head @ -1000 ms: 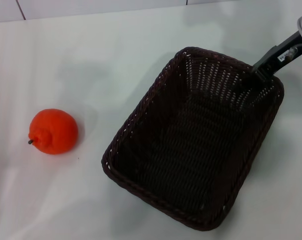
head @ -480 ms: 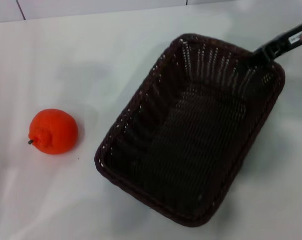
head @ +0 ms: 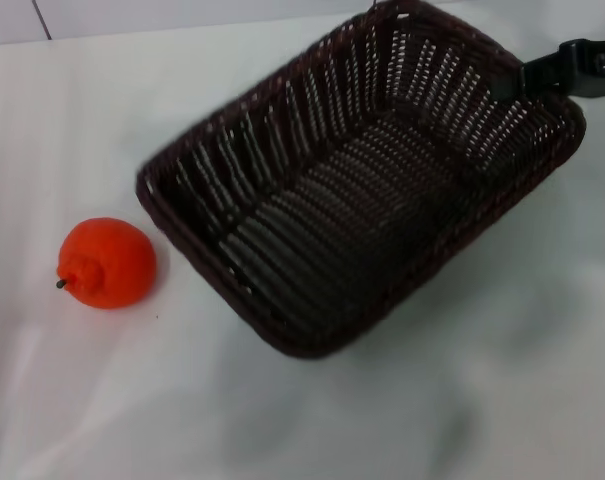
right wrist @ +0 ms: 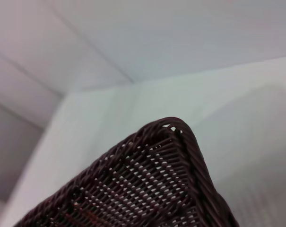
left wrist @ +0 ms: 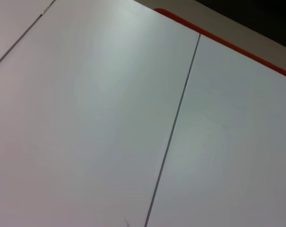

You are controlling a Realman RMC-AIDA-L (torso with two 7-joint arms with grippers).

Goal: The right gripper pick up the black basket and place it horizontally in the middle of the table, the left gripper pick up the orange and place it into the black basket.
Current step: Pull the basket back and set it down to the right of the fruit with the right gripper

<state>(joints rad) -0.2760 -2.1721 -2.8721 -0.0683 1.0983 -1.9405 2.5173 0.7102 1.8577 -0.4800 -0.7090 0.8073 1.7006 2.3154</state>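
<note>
The black basket hangs tilted above the white table, its opening turned toward me, in the upper middle of the head view. My right gripper is shut on the basket's far right rim, its dark jaws clamped over the braided edge. A corner of the basket fills the lower part of the right wrist view. The orange lies on the table at the left, stem pointing left, apart from the basket. My left gripper is out of view; its wrist view shows mostly white surface.
A dark seam line crosses the white surface in the left wrist view, with an orange-red strip along its far edge. A white wall rises behind the table.
The right gripper has lifted the basket and swung it up and to the left, turning it clockwise. The orange has not moved.
</note>
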